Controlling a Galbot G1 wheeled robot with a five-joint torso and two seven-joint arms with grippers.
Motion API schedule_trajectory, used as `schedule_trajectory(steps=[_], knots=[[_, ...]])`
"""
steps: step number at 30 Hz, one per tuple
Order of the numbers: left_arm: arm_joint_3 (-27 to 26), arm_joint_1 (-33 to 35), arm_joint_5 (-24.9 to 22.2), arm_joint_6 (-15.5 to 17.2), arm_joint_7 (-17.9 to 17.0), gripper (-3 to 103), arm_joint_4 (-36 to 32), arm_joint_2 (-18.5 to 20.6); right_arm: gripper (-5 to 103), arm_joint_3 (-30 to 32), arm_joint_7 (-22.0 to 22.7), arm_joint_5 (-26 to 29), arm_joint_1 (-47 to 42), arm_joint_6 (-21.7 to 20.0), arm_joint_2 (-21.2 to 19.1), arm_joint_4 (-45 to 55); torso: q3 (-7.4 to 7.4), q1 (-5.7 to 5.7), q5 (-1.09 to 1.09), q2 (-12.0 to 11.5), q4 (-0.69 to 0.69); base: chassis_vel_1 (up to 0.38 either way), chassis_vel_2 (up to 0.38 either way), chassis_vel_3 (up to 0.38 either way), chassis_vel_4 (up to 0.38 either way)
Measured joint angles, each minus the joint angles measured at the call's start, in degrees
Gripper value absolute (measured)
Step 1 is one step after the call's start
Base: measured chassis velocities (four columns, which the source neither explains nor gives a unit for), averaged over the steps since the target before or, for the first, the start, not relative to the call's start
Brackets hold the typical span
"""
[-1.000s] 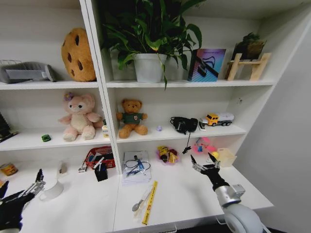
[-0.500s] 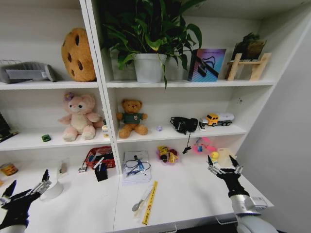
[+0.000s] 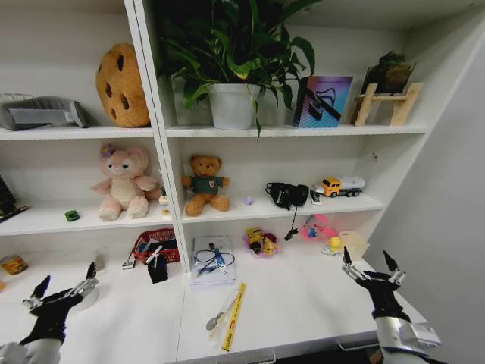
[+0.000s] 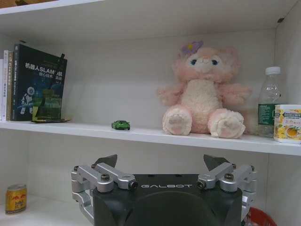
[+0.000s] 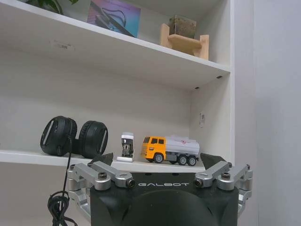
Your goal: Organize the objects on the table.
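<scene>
Mixed objects lie on the white table (image 3: 295, 303) below the shelves: a yellow ruler (image 3: 234, 306), a silver utensil (image 3: 220, 312), a notebook with cables (image 3: 212, 260), a red basket (image 3: 155, 246) and a white mug (image 3: 82, 296). A tiny green toy car (image 3: 72, 215) (image 4: 121, 125) sits on the middle shelf. My left gripper (image 3: 66, 279) (image 4: 162, 162) hovers open high above the table, holding nothing. My right gripper (image 3: 367, 259) (image 5: 160, 159) stands open and empty over the table's right end.
Plush toys (image 3: 123, 183), a cookie cushion (image 3: 121, 85), a potted plant (image 3: 231, 102), headphones (image 3: 286, 195) (image 5: 75, 137) and a toy truck (image 3: 340, 185) (image 5: 170, 149) fill the shelves. A can (image 3: 13, 264) (image 4: 15, 212) stands at far left. A wall (image 3: 447, 227) bounds the right side.
Both grippers have shifted rightward in the head view; the right one moved from mid-table toward the right end and slightly higher. Both stay open and empty. The objects have not moved.
</scene>
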Motion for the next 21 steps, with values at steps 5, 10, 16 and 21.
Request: schedule_trajectory(steps=[5,10,16,21], knots=[[-0.4,-0.1,-0.3,0.1,0.0,100,0.4,0.3,100,0.2,-1.8,0.0,0.0,2.1,0.4,0.0,0.0,0.0,0.01,0.0,0.01,0.0,0.0,0.0,0.0],[-0.8,-0.1,-0.7,0.0,0.2,100,0.6,0.4,100,0.6,-3.4,0.3,-0.3,3.7,0.5,-0.4,0.0,0.0,0.01,0.0,0.0,0.0,0.0,0.0,0.0],[-0.8,-0.1,-0.8,-0.1,0.4,100,0.7,0.5,100,1.3,-4.8,1.6,-1.0,5.0,0.3,-0.8,0.0,0.0,0.01,0.0,0.0,0.0,0.0,0.0,0.0],[-0.7,-0.2,-0.8,-0.3,0.6,100,0.7,0.3,100,1.4,-5.1,1.8,-1.1,5.5,0.3,-1.3,0.0,0.0,0.01,0.0,0.0,0.0,0.0,0.0,0.0]])
